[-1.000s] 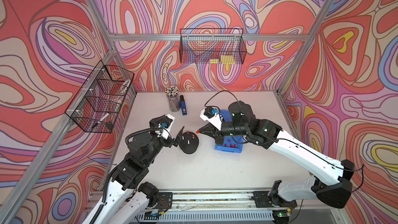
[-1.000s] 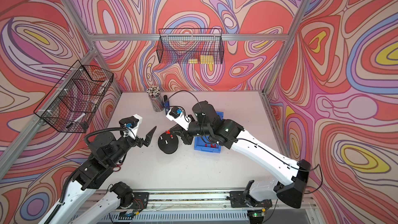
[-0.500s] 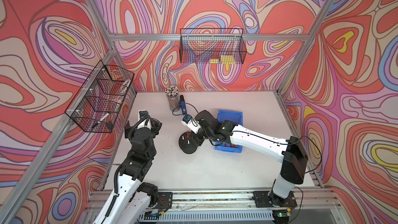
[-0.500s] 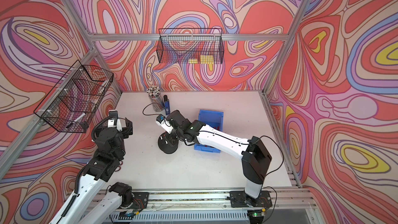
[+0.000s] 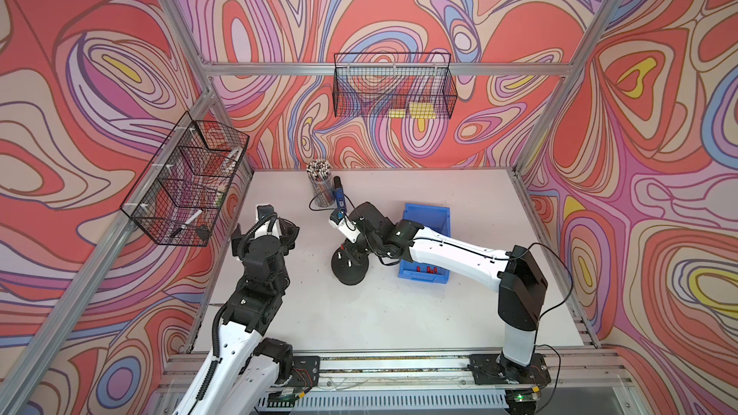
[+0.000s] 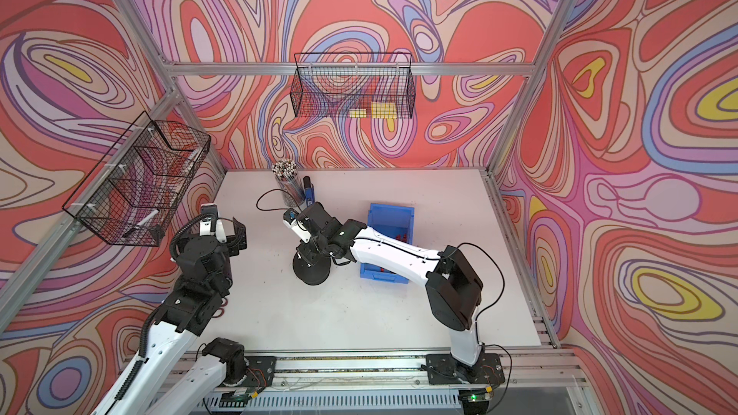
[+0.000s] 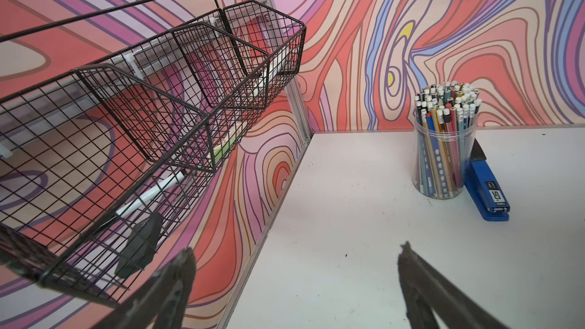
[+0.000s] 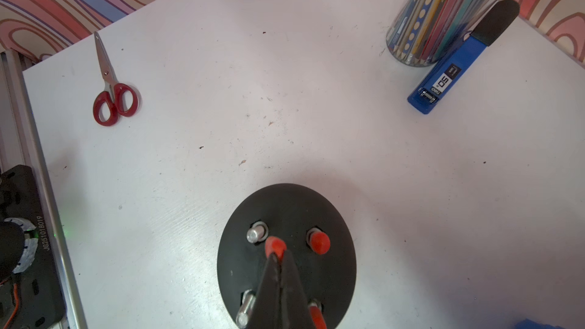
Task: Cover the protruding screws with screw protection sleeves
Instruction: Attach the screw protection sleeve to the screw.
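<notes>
Now the right gripper is clamping a tiny red plastic sleeve over the black round dome base, just beside a bare silvery stud. Next it likely needs centring and pressing down. The left gripper is idling, jaws apart, far from that base.

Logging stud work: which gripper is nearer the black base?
Right. The right gripper is over the black base, holding a red sleeve; left gripper is away, near the wire basket.

The walls carry red, pink, purple, blue and yellow swirls. The counter is white; base black; protruding screws silver; screw protection sleeves red; bin and stapler blue; wire baskets black.
</notes>
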Controlling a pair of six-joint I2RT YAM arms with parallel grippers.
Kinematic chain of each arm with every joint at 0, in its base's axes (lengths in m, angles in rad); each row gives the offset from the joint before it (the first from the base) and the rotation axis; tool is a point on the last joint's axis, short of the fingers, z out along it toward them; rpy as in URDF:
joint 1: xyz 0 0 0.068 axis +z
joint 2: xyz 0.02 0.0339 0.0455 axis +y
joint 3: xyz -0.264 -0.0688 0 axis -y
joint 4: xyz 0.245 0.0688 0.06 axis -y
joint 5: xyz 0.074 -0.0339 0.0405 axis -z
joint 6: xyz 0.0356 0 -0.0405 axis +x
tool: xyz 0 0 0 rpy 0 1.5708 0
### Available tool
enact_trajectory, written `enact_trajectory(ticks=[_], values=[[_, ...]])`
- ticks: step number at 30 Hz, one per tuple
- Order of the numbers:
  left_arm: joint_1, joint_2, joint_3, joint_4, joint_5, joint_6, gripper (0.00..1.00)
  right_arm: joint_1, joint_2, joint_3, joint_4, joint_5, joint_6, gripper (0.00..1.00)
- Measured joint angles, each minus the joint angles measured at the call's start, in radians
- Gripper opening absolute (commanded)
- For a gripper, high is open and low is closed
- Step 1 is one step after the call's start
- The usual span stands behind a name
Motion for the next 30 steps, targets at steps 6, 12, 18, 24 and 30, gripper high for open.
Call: enact_trajectory(ticks=[6,12,18,24,30], values=[[0.000,0.000,0.000,0.000,0.000,0.000,0.99,0.000,0.012,0.005,0.000,-0.029,0.001,0.00],[0.001,0.000,0.000,0.000,0.000,-0.001,0.99,0.000,0.024,0.005,0.000,-0.045,0.001,0.00],[0.005,-0.004,0.000,0.000,0.001,-0.007,0.99,0.000,0.046,0.020,-0.008,-0.052,0.001,0.00],[0.006,-0.006,0.000,0.000,0.001,-0.008,0.99,0.002,0.046,0.020,-0.010,-0.053,0.000,0.00],[0.007,-0.006,0.000,0.000,0.001,-0.007,1.00,0.002,0.046,0.021,-0.015,-0.063,0.000,0.00]])
